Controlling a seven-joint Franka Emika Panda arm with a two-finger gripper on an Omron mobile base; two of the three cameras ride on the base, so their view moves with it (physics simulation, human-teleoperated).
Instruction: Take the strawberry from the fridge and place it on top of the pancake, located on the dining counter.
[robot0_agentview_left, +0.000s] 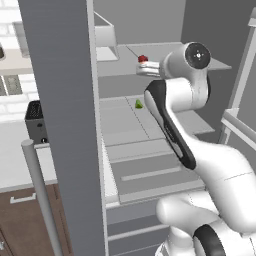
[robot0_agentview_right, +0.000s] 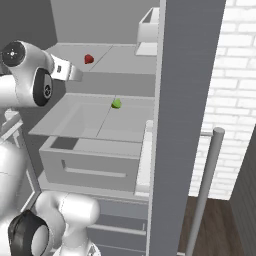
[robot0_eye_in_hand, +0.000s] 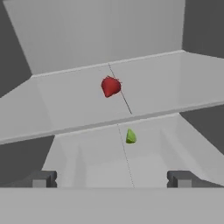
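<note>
Hand view puts me inside the open fridge (robot0_eye_in_hand: 96, 39), facing its back wall, with two shelves stepping away in front of me. The upper shelf (robot0_eye_in_hand: 166, 83) carries the strawberry (robot0_eye_in_hand: 110, 86), which lies ahead of and above my end effector (robot0_eye_in_hand: 111, 178), slightly left of the midline between my tips, roundish with no clear long axis. My end effector stands wide apart, holding nothing. A small green wedge (robot0_eye_in_hand: 131, 136) sits on the lower shelf, farther from me.
</note>
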